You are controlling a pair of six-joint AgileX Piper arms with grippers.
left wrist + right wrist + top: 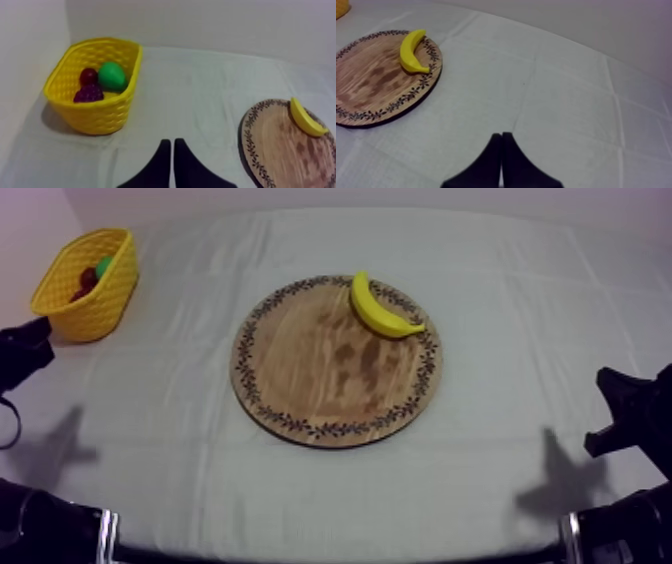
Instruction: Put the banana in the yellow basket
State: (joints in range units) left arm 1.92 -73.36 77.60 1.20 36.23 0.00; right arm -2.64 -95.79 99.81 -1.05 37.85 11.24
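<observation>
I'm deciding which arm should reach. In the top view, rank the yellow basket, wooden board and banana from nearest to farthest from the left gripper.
From the left gripper, at the table's left edge:
1. yellow basket, just beyond it, far left corner.
2. wooden board, at the table's middle.
3. banana, on the board's far right rim.

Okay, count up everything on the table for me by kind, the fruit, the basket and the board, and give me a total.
banana: 1
pear: 1
bunch of grapes: 1
small red fruit: 1
yellow basket: 1
wooden board: 1
Total: 6
</observation>
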